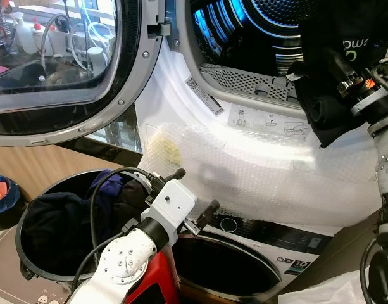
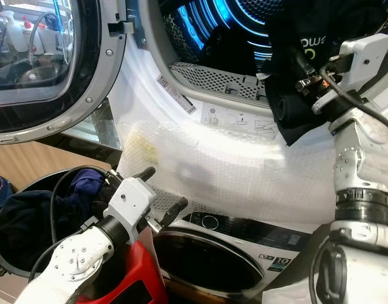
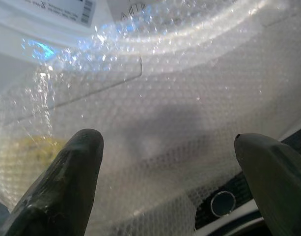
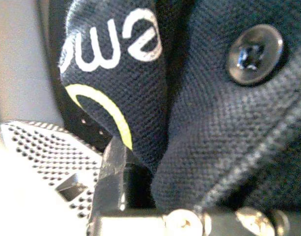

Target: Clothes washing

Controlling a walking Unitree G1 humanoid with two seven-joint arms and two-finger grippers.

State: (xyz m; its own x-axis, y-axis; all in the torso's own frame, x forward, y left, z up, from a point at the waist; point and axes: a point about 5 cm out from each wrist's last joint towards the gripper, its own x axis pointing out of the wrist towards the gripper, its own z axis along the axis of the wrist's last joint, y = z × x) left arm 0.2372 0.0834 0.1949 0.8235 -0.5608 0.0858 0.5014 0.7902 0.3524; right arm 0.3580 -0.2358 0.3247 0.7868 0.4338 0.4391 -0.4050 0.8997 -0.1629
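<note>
At the drum mouth, right end effector [image 2: 302,75] clamps a dark shirt [image 2: 295,101] lettered "ows".

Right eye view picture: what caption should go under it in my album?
Right gripper lifts a black shirt to the open drum; left gripper waits open in front of the bubble wrap.

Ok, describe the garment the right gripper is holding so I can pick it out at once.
Find the open drum lit blue at the top, above the bubble wrap. At its mouth the right gripper holds up a black shirt. Unlike the dark clothes in the round bin lower left, it hangs in the air and bears white lettering.
</note>
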